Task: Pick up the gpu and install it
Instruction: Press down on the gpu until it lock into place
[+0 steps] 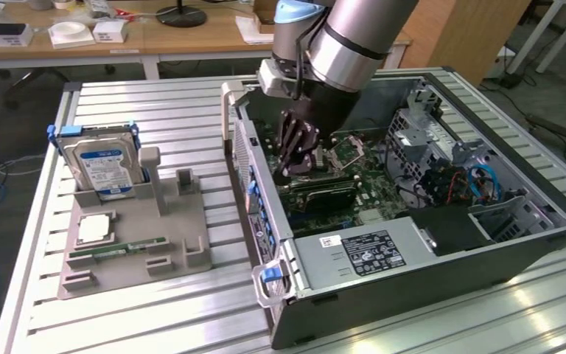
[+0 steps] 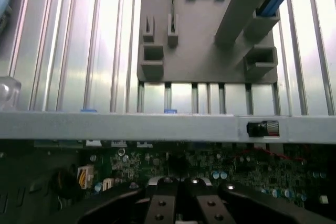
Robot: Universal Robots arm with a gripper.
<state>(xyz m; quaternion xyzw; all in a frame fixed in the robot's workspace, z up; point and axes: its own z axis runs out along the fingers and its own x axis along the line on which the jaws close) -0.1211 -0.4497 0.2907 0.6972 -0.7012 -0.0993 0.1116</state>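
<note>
Well, starting at the exterior view's left, the gray holder (image 1: 135, 265) sits on the slatted table (image 1: 165, 324). It carries the hard drive (image 1: 104, 164) upright at its far end and the memory stick (image 1: 116, 249) standing on its long edge nearer the camera. Its upright slot posts between those two hold nothing.

Further right is the open computer case (image 1: 411, 295), and the arm reaches down into it just past the wall nearest the holder. The gripper (image 1: 283, 175) is closed, with its dark fingers drawn together and pointing down at the motherboard (image 1: 362, 173). In the wrist view the fingers (image 2: 160, 205) also sit side by side above the board.

The gpu (image 1: 324, 193) is inside the case, a thin dark card low against the board. It starts right at the fingertips and lies to the exterior view's right of them. Its long axis runs across the case from the holder-side wall towards the drive bays, roughly in line with the near edge of the power supply (image 1: 367, 251).

The card appears to stand on its long edge in a slot. The tips do not clasp that near end; whether they press on it, I cannot tell.
</note>
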